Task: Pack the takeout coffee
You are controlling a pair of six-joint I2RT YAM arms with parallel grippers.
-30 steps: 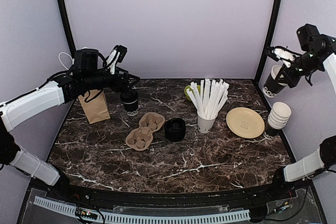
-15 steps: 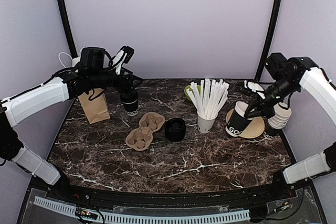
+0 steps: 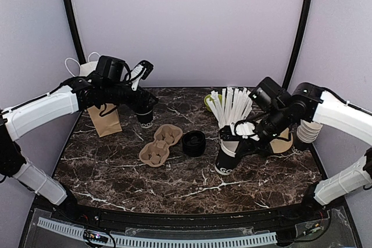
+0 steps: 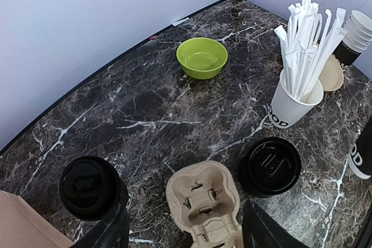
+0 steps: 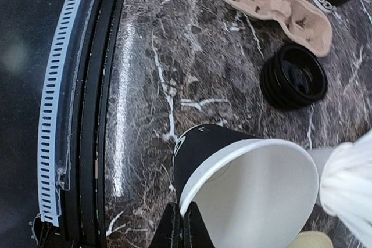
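Note:
The takeout coffee (image 3: pixel 143 112), a black cup with a black lid, stands at the back left near the paper bag. My left gripper (image 3: pixel 142 99) hovers open just above it. In the left wrist view the lidded cup (image 4: pixel 90 187) sits beside the left finger, and the brown cup carrier (image 4: pixel 203 201) lies under the left gripper (image 4: pixel 186 235). My right gripper (image 5: pixel 185 227) is shut on the white rim of a lidless black cup (image 5: pixel 232 172). That cup (image 3: pixel 226 158) is held tilted low over the table, in front of the straw cup.
The carrier (image 3: pixel 160 144) and a stack of black lids (image 3: pixel 193 142) lie mid-table. A white cup of straws (image 3: pixel 231 111), a green bowl (image 4: pixel 201 57), a tan plate (image 3: pixel 285 141) and nested cups (image 3: pixel 308 132) fill the right. A brown bag (image 3: pixel 104 119) stands left.
My right arm swung down from high at the far right to the table's middle, carrying the lidless cup. The left gripper shifted slightly right and its jaws narrowed a little.

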